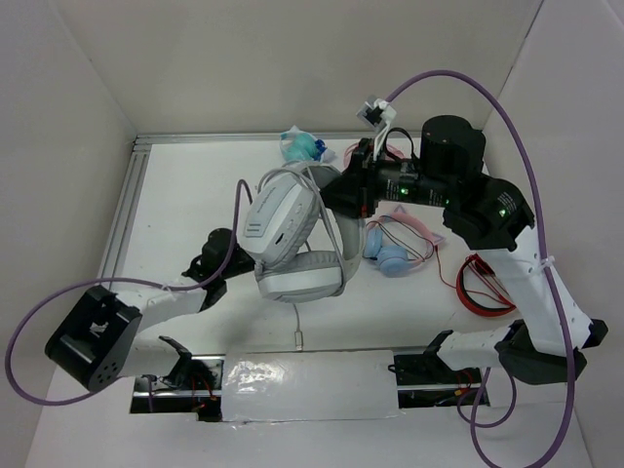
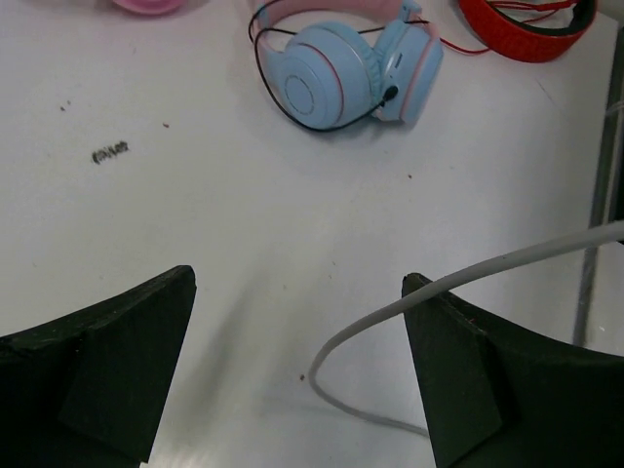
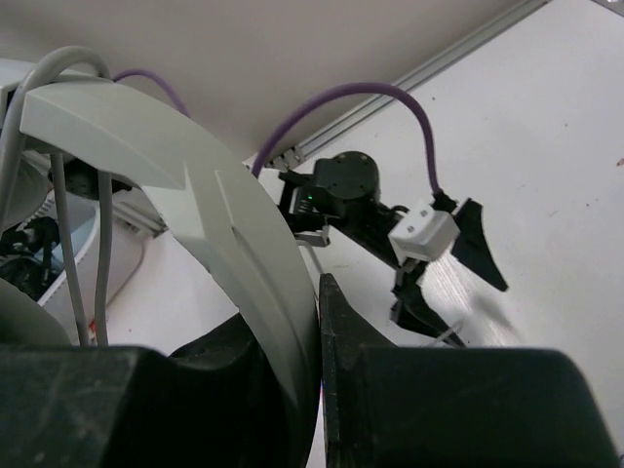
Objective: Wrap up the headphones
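At the centre of the overhead view, the right pincer [image 1: 339,195] is clamped on the wide headband of the headphones [image 1: 285,232] and holds them lifted above the worktop [image 1: 175,195]. Its wrist view shows the band squeezed between the fingers [image 3: 370,390], with two strands of grey cable [image 3: 78,253] running alongside. Just below the centre, the left pincer [image 2: 297,283] gapes wide just over the worktop. The cable crosses its right-hand finger without being gripped.

The step looks like catching that loose run. The left pincer should probably close on the cable near the finger, take up slack gently, and lead each turn snug around the band. It should stay clear of the blue-cupped pair [image 2: 331,83] nearby.
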Robot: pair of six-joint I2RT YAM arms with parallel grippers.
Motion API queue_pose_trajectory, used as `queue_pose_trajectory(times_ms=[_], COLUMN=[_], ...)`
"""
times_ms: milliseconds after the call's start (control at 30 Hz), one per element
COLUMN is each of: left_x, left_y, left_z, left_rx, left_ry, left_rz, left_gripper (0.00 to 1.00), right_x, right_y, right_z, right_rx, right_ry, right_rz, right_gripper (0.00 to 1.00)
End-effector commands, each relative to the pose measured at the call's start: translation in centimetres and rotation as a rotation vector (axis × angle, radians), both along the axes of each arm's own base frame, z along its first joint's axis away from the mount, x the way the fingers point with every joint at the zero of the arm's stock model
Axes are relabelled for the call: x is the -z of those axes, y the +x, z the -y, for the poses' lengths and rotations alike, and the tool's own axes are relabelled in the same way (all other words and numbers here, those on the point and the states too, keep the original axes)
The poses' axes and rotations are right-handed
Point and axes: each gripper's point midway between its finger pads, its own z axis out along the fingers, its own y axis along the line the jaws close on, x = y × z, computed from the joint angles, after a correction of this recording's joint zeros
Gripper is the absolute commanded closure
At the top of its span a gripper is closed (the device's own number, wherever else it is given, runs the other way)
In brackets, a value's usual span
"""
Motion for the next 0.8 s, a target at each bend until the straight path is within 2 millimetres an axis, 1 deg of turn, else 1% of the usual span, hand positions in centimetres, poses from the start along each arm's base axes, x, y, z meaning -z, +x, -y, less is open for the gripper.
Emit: queue_pose_trajectory(times_ms=[0, 33, 67, 133, 167, 200, 233, 267, 300, 333, 367, 400, 433, 467, 500, 533, 567, 600, 633, 667, 700, 733, 767], left_x=[-3.2, -3.3, -2.5, -1.6, -0.7, -0.4, 0.3, 0.1, 0.4, 0.4, -0.3, -0.1, -0.2, -0.5, 0.1, 0.1, 0.3, 0.5, 1.0, 0.9, 1.2, 2.0, 1.6], left_y=[3.5, 3.9, 4.4, 4.9, 4.6, 4.3, 3.9, 3.6, 2.8, 2.2, 1.8, 1.6, 1.6, 1.8, 1.9, 1.9, 2.0, 1.8, 1.5, 1.0, 1.1, 0.7, 0.7], left_z=[1.4, 1.7, 1.8, 2.2, 2.3, 2.7, 3.0, 3.5, 3.8, 4.2, 4.6, 5.0, 5.2, 5.5, 5.7, 5.7, 5.8, 5.4, 5.2, 5.0, 4.5, 3.8, 3.3], left_rx=[-0.081, -0.096, -0.109, -0.118, -0.116, -0.088, -0.062, -0.043, -0.016, 0.013, 0.035, 0.039, 0.043, 0.042, 0.035, 0.036, 0.022, -0.013, -0.014, -0.021, -0.065, -0.087, -0.120], left_ry=[-0.005, -0.006, 0.006, 0.014, 0.024, 0.022, 0.029, 0.010, -0.003, -0.013, -0.037, -0.035, -0.033, -0.035, -0.017, -0.012, -0.010, -0.014, -0.006, -0.006, -0.003, 0.013, -0.002], left_rz=[0.189, 0.196, 0.180, 0.132, 0.077, 0.052, 0.033, 0.035, 0.031, 0.044, 0.083, 0.090, 0.102, 0.110, 0.085, 0.074, 0.056, 0.020, 0.010, 0.002, -0.017, -0.041, -0.054], left_gripper=[0.01, 0.01, 0.01, 0.34, 0.46, 0.58, 0.59, 0.48, 0.37, 0.31, 0.29, 0.30, 0.36, 0.53, 0.63, 0.76, 1.00, 1.00, 1.00, 1.00, 1.00, 1.00, 1.00], right_x=[-4.3, -4.3, -4.3, -4.7, -4.9, -5.0, -5.0, -5.0, -5.0, -4.8, -5.1, -4.9, -4.9, -5.2, -5.2, -5.1, -5.1, -5.0, -5.0, -5.1, -4.8, -4.6, -4.4], right_y=[-1.7, -1.8, -1.5, -1.0, -0.7, -0.1, 0.2, 0.6, 0.6, 0.9, 0.7, 0.9, 1.0, 1.1, 1.5, 2.0, 2.3, 3.9, 3.9, 4.7, 6.5, 7.5, 8.5], right_z=[0.1, 0.1, 0.0, 0.3, 0.4, 0.6, 0.8, 0.8, 0.8, 0.6, 0.6, 0.3, 0.3, 0.4, 0.5, 0.7, 0.9, 1.8, 1.8, 2.5, 3.6, 4.5, 5.4], right_rx=[-0.059, -0.062, -0.051, -0.017, 0.007, 0.038, 0.052, 0.060, 0.053, 0.046, 0.034, 0.030, 0.032, 0.038, 0.055, 0.077, 0.096, 0.187, 0.188, 0.245, 0.344, 0.411, 0.470], right_ry=[0.118, 0.119, 0.117, 0.123, 0.127, 0.130, 0.132, 0.134, 0.137, 0.133, 0.140, 0.136, 0.132, 0.137, 0.135, 0.136, 0.140, 0.145, 0.145, 0.151, 0.144, 0.145, 0.140], right_rz=[0.026, 0.024, 0.017, 0.021, 0.022, 0.028, 0.029, 0.022, 0.022, 0.012, 0.008, 0.000, -0.004, -0.006, -0.008, -0.014, -0.019, -0.023, -0.023, -0.023, -0.018, -0.027, -0.029], right_gripper=[1.00, 1.00, 1.00, 1.00, 1.00, 1.00, 1.00, 1.00, 1.00, 1.00, 1.00, 1.00, 1.00, 1.00, 1.00, 1.00, 1.00, 1.00, 1.00, 1.00, 1.00, 1.00, 1.00])
